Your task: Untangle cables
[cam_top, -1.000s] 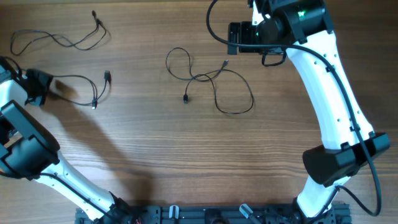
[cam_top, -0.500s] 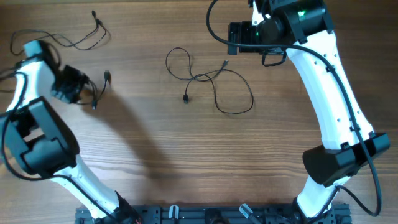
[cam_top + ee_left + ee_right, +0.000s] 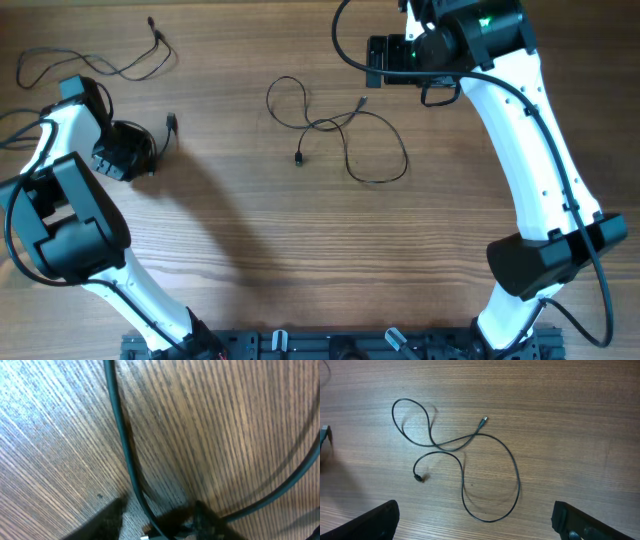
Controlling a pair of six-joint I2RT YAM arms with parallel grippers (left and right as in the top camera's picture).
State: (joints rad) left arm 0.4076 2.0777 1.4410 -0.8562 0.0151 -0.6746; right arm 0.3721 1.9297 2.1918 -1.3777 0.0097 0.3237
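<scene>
Wood-grain table (image 3: 300, 250) carries three thin black cables: one far left (image 3: 128, 76), one in the middle (image 3: 320, 125), and one under the left gripper (image 3: 128, 150) at the left side. I think the jaws should take a single strand (image 3: 124, 445) near its plug (image 3: 172, 122) and lift slowly. Its fingers (image 3: 107, 519) are blurred and cut off, so I cannot tell if they pinch. The right gripper (image 3: 477, 522), far, stands wide and empty.

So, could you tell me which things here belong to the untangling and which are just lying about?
Job:
middle cable
top-left cable
left cable

Not the job:
right arm's thick cable
base rail
</scene>
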